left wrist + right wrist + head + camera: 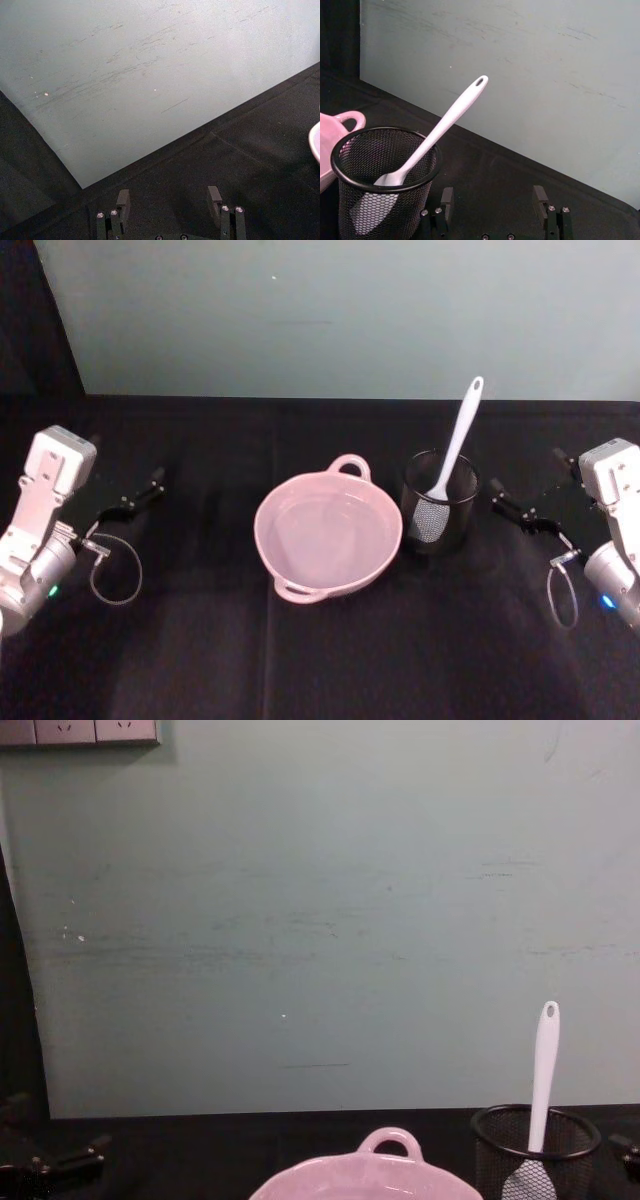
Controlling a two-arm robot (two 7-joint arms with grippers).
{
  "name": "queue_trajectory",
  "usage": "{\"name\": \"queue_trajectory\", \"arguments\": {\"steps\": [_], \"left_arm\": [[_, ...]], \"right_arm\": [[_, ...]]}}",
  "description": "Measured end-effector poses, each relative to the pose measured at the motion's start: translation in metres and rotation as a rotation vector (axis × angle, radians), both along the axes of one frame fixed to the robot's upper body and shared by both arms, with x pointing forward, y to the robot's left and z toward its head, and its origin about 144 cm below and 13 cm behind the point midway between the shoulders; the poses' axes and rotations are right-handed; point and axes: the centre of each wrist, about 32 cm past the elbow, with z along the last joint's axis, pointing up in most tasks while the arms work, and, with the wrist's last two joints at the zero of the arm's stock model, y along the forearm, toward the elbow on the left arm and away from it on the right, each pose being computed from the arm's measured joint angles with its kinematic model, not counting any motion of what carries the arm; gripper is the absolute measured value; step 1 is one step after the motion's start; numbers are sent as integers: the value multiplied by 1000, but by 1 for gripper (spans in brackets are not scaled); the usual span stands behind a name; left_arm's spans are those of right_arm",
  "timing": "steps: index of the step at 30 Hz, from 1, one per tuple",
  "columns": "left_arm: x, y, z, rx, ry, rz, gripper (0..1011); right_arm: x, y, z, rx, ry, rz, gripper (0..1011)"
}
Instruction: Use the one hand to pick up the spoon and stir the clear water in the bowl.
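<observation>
right gripper [492, 195] wide open, empty, near the cup [412, 207] holding the spoon [445, 120]; left gripper [168, 194] open too.

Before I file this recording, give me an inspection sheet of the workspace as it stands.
Surface: black cloth, flat, no spills seen.
Job's things: pink bowl at centre, upright; whether it holds water cannot be told. White spoon stands blade-down in the mesh cup, handle leaning out, untouched.
Clutter: nothing seen.
Grippers: left gripper open and empty, at the robot's left, apart from the bowl. Right gripper open and empty, beside the mesh cup, apart from it.
Cables: left wire loop and right wire loop hang at the wrists.
Surroundings: pale green wall; sockets high up.
</observation>
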Motion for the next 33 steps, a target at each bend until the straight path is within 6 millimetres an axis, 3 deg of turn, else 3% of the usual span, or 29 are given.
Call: {"name": "queue_trajectory", "arguments": {"steps": [28,33], "left_arm": [[0,0,0,0,0,0,1011],[0,0,0,0,0,0,1011]], "right_arm": [[0,-1,0,-2,0,0,1003],[-9,-21,15,-1,9,-8,1002]]}}
